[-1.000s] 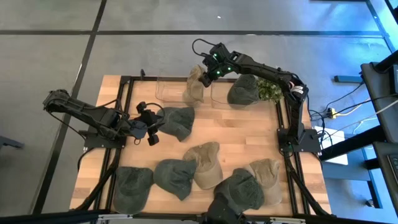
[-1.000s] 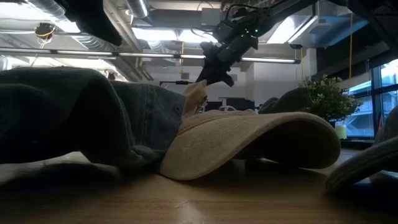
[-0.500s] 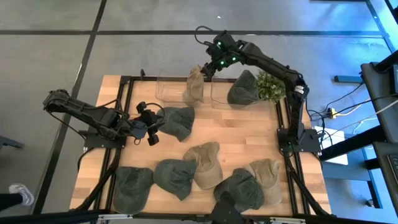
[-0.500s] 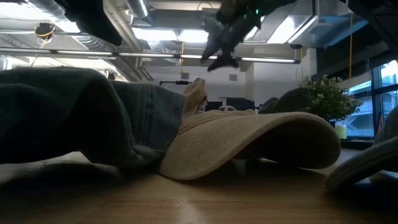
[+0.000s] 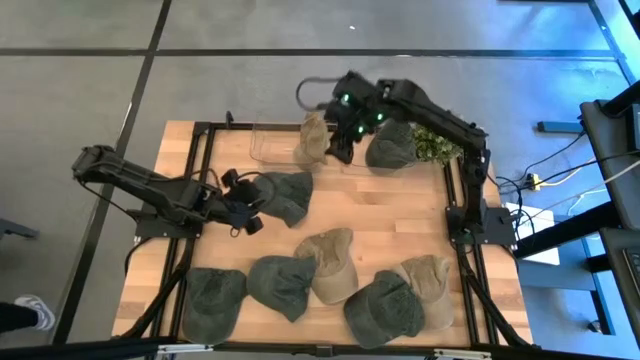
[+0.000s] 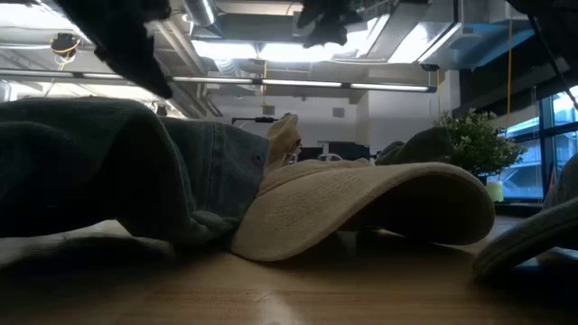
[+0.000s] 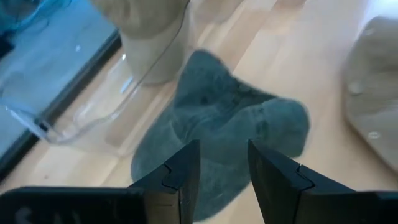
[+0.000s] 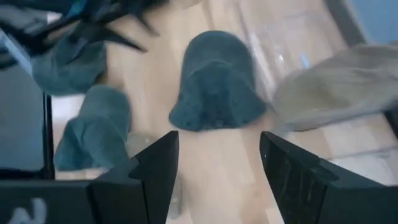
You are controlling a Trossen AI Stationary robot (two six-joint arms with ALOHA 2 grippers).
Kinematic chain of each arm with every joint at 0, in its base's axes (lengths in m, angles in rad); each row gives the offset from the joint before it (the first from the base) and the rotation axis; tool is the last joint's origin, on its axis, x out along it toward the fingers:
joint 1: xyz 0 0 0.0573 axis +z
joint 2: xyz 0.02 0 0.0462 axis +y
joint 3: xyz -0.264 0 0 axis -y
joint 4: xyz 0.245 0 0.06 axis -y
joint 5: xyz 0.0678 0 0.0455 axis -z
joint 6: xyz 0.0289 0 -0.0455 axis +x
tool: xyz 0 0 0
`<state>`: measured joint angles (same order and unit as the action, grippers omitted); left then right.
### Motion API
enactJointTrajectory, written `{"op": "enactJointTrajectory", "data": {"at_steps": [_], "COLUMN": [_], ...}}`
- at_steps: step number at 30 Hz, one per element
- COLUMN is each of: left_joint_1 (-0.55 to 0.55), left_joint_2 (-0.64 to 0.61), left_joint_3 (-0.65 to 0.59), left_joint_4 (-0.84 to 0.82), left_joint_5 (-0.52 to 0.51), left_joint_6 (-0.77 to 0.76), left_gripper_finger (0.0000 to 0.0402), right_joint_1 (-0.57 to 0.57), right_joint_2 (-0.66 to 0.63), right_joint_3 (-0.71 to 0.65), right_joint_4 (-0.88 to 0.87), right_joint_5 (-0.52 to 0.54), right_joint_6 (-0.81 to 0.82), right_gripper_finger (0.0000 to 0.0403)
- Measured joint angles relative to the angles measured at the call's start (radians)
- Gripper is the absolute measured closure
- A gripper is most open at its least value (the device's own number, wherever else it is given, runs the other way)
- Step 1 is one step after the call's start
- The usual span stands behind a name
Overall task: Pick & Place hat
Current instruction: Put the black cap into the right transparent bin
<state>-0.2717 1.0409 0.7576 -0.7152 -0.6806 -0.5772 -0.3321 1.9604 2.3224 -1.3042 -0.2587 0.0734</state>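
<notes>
A dark green hat [image 5: 283,195] lies flat on the table just near-side of the clear bins. My left gripper [image 5: 245,208] hovers open at its left side, and in the left wrist view the gripper [image 7: 224,180] has the hat [image 7: 224,124] ahead of its fingers without touching it. A tan hat [image 5: 312,140] leans in the left clear bin [image 5: 268,145]. My right gripper [image 5: 338,150] is open and raised beside that bin. It looks down at the green hat [image 8: 217,84] in the right wrist view, with the tan hat [image 8: 342,87] to one side.
Another dark hat [image 5: 392,145] sits in the right bin beside a small plant [image 5: 435,140]. Several more hats, dark green [image 5: 282,283] and tan [image 5: 330,262], lie along the near edge. Bare wood shows at mid-table [image 5: 400,215]. The low view is blocked by hats close to the lens [image 6: 361,208].
My right gripper has drawn away from the tan hat in the bin, rising and coming toward the table's near edge. The tan hat has stayed in the left bin. My left arm has shifted slightly by the green hat.
</notes>
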Motion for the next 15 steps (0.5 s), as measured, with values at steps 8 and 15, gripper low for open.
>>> {"op": "enactJointTrajectory", "data": {"at_steps": [8,15], "left_joint_1": [0.055,0.065], "left_joint_2": [0.067,0.069], "left_joint_3": [-0.007,-0.007], "left_joint_4": [0.019,0.120], "left_joint_5": [0.089,0.157], "left_joint_6": [-0.039,-0.005], "left_gripper_finger": [0.0274,0.0274], "right_joint_1": [0.183,0.239], "right_joint_2": [-0.111,-0.335], "right_joint_3": [-0.206,-0.660], "right_joint_4": [0.191,0.530], "right_joint_5": [0.135,0.139], "right_joint_6": [0.030,0.149], "right_gripper_finger": [0.0178,0.0178]}}
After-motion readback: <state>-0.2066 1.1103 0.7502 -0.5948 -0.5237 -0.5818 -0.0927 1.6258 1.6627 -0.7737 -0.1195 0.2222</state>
